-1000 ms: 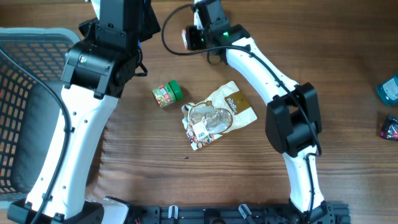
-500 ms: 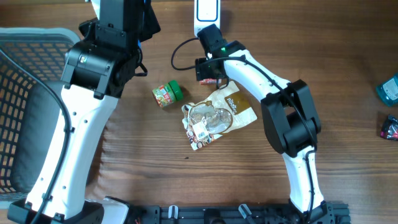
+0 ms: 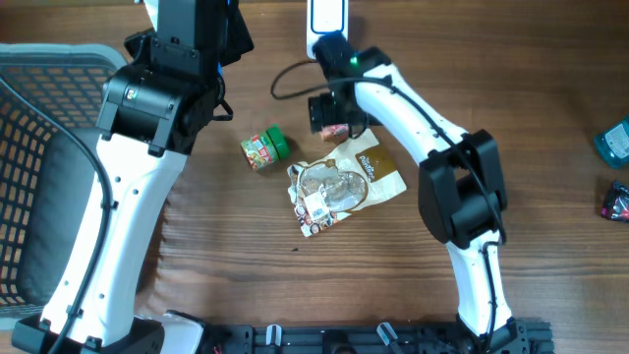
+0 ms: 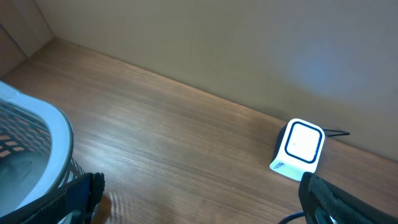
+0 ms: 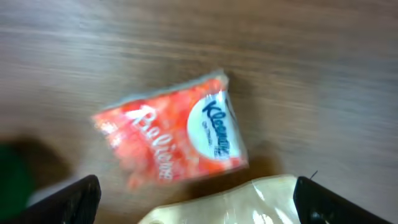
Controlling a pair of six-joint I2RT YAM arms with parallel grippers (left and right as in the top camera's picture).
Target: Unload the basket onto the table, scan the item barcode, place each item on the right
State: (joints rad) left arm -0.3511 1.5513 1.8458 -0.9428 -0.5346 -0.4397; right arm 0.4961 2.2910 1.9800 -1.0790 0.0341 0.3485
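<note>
With left gripper [image 4: 205, 199] and right gripper [image 5: 199, 202] apart and empty, lift the right straight up from the mid-frame tissue pack [image 5: 174, 140], clear of the pouch [image 3: 346, 182].

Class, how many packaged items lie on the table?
5: tissue packet below the right gripper, green-lidded jar left of it, tan pouch mid-table, teal item and dark packet at the right edge. Others may be hidden.

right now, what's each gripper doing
Left gripper: open, empty.
Right gripper: open, holding nothing; the tissue pack lies loose beneath it.
</note>
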